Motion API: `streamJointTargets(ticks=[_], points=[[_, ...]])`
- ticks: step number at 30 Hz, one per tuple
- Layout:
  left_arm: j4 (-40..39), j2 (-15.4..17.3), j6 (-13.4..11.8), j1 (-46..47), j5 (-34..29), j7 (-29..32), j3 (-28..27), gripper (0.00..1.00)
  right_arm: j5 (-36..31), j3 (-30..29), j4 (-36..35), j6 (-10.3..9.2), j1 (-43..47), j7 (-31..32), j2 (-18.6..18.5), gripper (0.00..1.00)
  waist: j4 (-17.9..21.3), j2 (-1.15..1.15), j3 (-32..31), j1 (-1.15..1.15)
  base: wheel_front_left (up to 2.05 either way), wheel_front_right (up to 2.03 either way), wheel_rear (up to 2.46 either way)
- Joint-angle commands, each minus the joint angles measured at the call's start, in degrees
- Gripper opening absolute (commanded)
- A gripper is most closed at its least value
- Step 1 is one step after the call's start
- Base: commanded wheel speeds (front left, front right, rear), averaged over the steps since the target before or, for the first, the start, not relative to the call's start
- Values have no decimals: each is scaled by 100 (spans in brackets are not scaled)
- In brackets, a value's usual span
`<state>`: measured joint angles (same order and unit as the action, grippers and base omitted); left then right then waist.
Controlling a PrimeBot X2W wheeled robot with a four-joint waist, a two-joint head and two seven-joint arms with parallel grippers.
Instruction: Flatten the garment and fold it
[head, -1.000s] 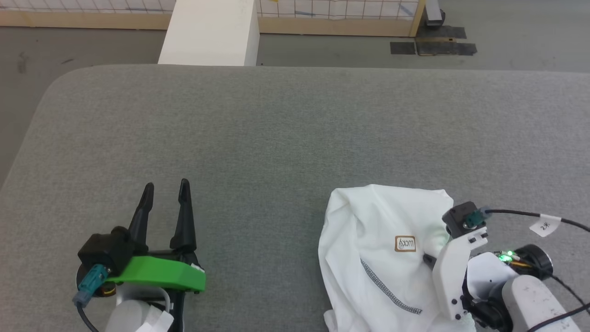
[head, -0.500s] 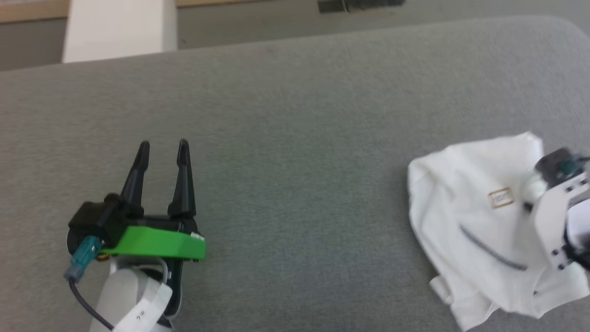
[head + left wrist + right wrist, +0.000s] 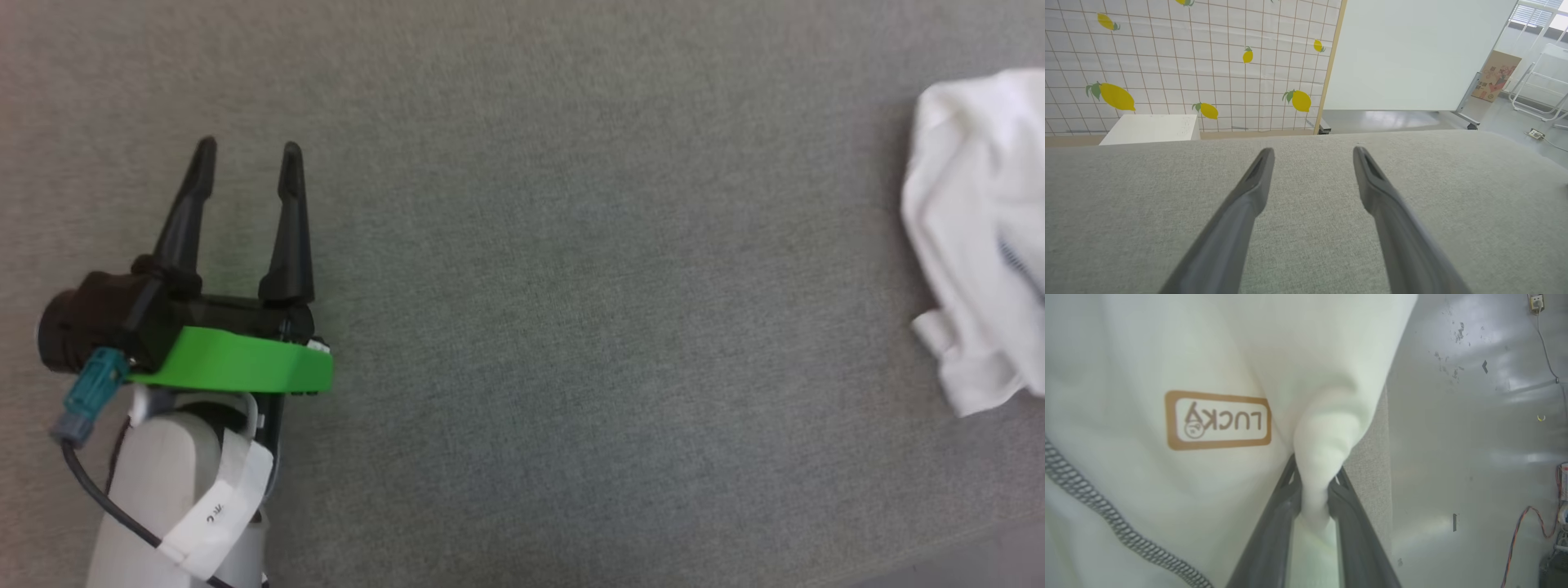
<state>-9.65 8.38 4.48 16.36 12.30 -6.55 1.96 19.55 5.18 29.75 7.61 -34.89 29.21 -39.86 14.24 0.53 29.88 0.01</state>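
Camera's swung hard since a second ago, so the whole head view has shifted, and the garment [image 3: 971, 204] now sits at that view's right edge instead of low and right of centre; the gap to the left gripper [image 3: 247, 147] looks wider too. Nearest us, the left gripper hangs over the near-left part of the grey surface [image 3: 571, 327], fingers spread wide with nothing between them, and the left wrist view confirms it: left gripper [image 3: 1312, 153] gaping over bare surface [image 3: 1474, 204]. Across on the right, well apart from it, the garment lies bunched and crumpled. Up close on the right wrist view, the right gripper [image 3: 1314, 469] is clamped on a pinched-up ridge of the garment [image 3: 1167, 355], white cloth squeezed between both fingers. Just left of that pinch is a brown-bordered logo patch [image 3: 1218, 420], and dark grey stitching [image 3: 1106, 514] runs lower left. A strip of the surface's edge [image 3: 1372, 457] shows right beside the pinch, with floor [image 3: 1474, 437] beyond. Past the far edge, a white box [image 3: 1149, 128] stands before a lemon-print screen [image 3: 1188, 61].
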Motion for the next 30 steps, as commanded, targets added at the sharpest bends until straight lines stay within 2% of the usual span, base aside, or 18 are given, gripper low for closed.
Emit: streamJointTargets(ticks=[1,4,11,12,14,23,30], points=[[-94,73,-32,107,-47,46,-17,100,-65,-114,134,-12,-198,-134,-26,0,238,-52,679,-1,0,0,0],[-343,144,-81,121,-92,191,-41,100,-143,-384,516,-12,-472,-387,-24,0,180,-52,891,-1,0,0,0],[-794,282,-166,72,-142,440,-116,100,-266,-562,1238,-12,-961,-958,30,0,102,-52,1161,-1,0,0,0],[-833,293,-178,55,-145,461,-123,100,-288,-614,1366,-12,-1030,-1042,35,7,96,-52,1172,-1,0,0,0],[-886,301,-195,24,-144,480,-125,100,-342,-600,1577,-12,-1124,-1139,31,100,84,-52,1173,-1,0,0,0],[-609,212,-197,-75,3,268,-89,100,-268,-477,2008,-12,-1434,-1668,-308,100,56,-52,609,-1,0,0,0],[-57,90,-176,-231,227,-103,-130,100,222,-186,1419,-12,-1659,-2060,-524,100,51,-52,-343,-1,0,0,0]])
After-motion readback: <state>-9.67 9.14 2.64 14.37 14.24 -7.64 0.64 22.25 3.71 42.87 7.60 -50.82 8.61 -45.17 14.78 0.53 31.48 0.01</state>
